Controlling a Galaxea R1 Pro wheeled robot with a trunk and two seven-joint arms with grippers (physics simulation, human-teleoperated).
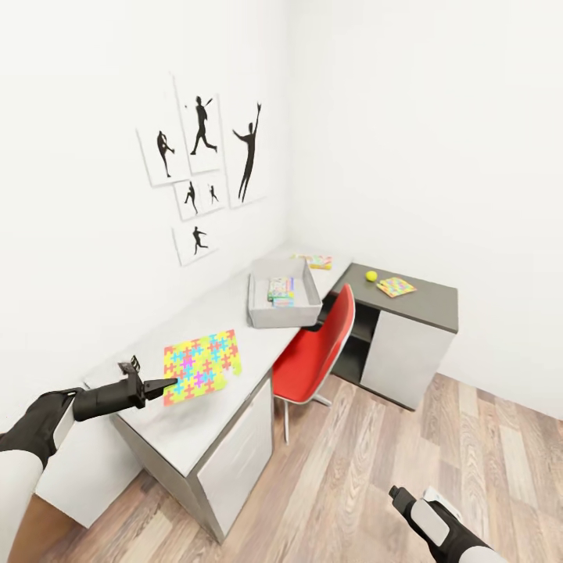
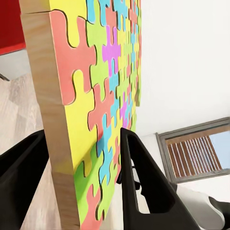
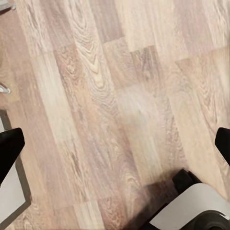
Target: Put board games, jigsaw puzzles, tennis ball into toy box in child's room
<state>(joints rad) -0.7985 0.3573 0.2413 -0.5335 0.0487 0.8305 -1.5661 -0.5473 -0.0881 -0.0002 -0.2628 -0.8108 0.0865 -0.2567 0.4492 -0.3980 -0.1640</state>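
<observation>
Toy box (image 1: 266,311) sits mid-desk (image 1: 188,426) near the back wall, w/ colourful flat game boxes (image 1: 281,290) inside. Left fingers (image 1: 166,384) pinch the big jigsaw puzzle (image 1: 202,364) by its edge at the desk's near end; 2nd puzzle (image 1: 396,287) and tennis ball (image 1: 371,275) lie on the dark wing. Right fingers (image 3: 115,143) spread wide over the floor (image 3: 120,96), holding nothing.

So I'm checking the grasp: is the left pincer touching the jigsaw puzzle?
Touching. The left wrist view shows the left pincer fingers pressed on both faces of the jigsaw puzzle.
</observation>
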